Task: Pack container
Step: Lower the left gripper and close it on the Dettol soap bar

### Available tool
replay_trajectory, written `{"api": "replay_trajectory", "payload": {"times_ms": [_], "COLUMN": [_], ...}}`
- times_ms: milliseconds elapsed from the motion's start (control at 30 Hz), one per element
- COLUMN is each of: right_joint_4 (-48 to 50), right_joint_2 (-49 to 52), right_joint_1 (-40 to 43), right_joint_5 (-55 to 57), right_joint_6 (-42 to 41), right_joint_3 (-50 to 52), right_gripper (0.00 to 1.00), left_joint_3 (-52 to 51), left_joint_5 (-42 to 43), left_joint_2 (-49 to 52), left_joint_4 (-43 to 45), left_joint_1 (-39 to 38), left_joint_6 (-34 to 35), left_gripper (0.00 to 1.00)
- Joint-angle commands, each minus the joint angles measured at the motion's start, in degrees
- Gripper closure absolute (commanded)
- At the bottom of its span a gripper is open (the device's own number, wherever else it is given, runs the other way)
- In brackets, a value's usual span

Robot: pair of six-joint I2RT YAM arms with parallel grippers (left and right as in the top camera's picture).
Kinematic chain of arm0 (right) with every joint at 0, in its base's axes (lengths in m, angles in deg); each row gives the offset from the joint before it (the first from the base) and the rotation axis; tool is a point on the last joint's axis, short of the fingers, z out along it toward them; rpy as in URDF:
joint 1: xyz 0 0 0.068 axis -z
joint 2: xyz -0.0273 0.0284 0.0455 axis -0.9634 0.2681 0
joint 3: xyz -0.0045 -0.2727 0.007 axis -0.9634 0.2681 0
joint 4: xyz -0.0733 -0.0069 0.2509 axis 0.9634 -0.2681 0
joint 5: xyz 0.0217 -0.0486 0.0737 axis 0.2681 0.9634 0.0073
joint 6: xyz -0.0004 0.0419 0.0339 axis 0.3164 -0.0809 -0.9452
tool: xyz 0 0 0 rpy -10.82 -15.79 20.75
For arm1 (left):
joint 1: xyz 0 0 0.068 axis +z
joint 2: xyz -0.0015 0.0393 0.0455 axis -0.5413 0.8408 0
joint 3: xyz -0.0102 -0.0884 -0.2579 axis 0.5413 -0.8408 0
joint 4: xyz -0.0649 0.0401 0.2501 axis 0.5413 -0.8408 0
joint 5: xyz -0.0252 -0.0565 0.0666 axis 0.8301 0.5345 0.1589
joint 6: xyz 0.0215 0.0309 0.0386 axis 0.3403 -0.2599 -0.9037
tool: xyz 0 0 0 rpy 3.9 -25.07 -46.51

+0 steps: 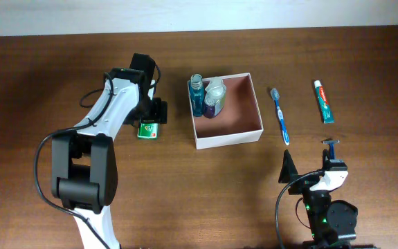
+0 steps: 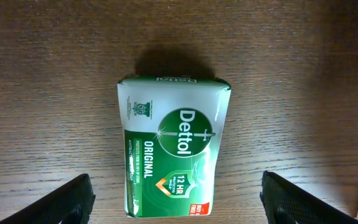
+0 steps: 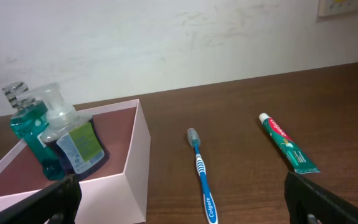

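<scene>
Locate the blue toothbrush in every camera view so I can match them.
Overhead: the toothbrush lies right of the container, left of the toothpaste.
Left wrist: not in it; this view shows the soap bar.
Right wrist: lower centre, between the container wall and the toothpaste.
Shared landmark: the toothpaste, in the overhead and right wrist views.

your overhead camera looks straight down on the whole table (image 1: 32,83). your left wrist camera hangs close above the soap bar (image 2: 172,149), facing down. your right wrist camera sits low, looking across at the container (image 3: 139,168) and toothbrush (image 3: 202,177), both shared with overhead.
</scene>
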Motion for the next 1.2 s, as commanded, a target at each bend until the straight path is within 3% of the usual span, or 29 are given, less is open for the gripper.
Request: {"api": "replay_trajectory", "payload": {"times_ms": [0, 1167], "right_joint_4": [-0.3, -0.3], "right_joint_2": [-0.4, -0.4], "right_joint_1": [-0.4, -0.4], "right_joint_5": [-0.1, -0.1], "right_joint_6": [0.2, 0.2], "right_joint_3": [0.3, 0.3], "right_gripper": [0.02, 0.02], "left_joint_3": [-0.2, -0.3], "left_joint_5": [0.4, 0.7], "left_joint_2": [0.9, 4.0], "left_joint_4": [-0.4, 0.1], "left_joint_1": [0.4, 0.4], "left_joint_6": [0.5, 0.6], "left_gripper": [0.13, 0.13]}}
